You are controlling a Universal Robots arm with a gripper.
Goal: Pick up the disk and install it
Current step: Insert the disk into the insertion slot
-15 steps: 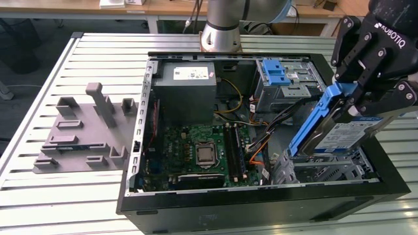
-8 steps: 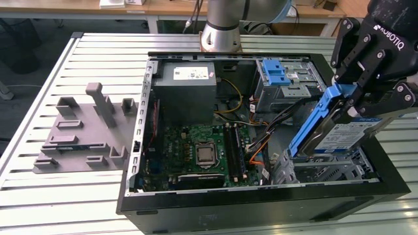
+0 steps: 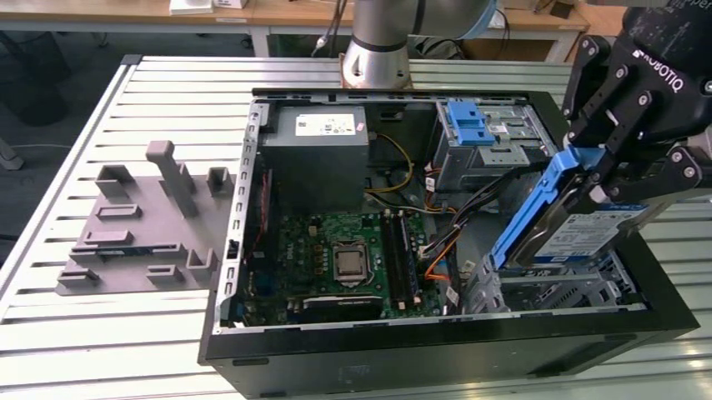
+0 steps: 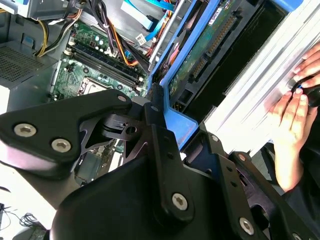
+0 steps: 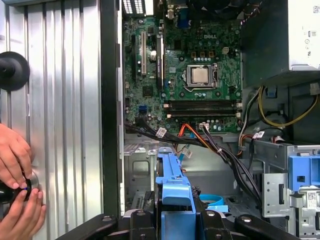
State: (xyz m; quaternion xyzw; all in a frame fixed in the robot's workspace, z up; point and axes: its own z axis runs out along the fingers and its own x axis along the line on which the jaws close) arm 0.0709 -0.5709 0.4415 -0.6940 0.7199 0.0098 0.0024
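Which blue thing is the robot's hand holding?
The disk with the blue frame, tilted above the open computer, clamped in the gripper. The other blue piece sits on the metal cage, apart from it.

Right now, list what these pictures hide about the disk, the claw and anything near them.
Exterior view: the claw covers the top edge of the disk, so where it grips is hidden.
Exterior view: whether the disk's lower end touches the drive bay cannot be told.
First wrist view: the disk's own blue frame covers most of the disk.
First wrist view: a hand is cut off by the picture's edge and covers a black object.
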